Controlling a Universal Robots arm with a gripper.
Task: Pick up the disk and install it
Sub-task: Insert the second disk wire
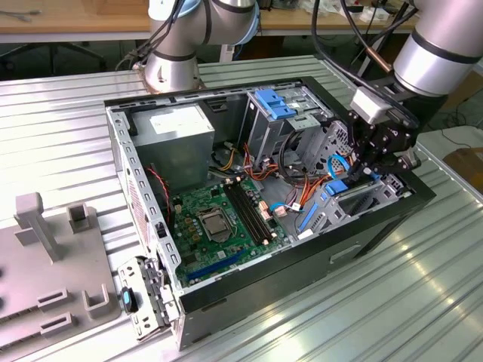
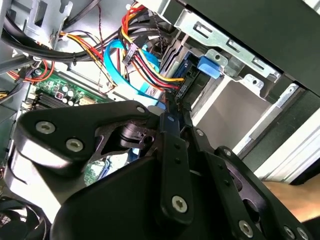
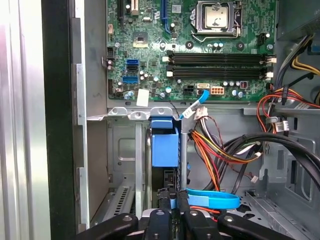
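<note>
- The black pincer [image 2: 172,117] was seen closest to the lens in the second wrist view, its fingers drawn narrow and pressed against the thin upper edge of the disk [image 3: 164,145].
- In the first wrist view the disk was shown standing on edge in a slot of the metal drive bay [image 3: 125,150], its blue rail facing the camera, with the pincer [image 3: 172,200] at its near end.
- A flat blue data cable [image 3: 212,200] was seen just beside the pincer, and a bundle of red, orange and yellow wires [image 3: 215,150] lay close by.
- In the exterior view the pincer [image 1: 367,167] was placed inside the open computer case [image 1: 226,302] at about 3 o'clock of the green motherboard [image 1: 215,222].
- The grey power-supply box [image 1: 181,132] was found at roughly 11 o'clock of the motherboard.
- The case rested on the ribbed metal desk [image 1: 392,302].
</note>
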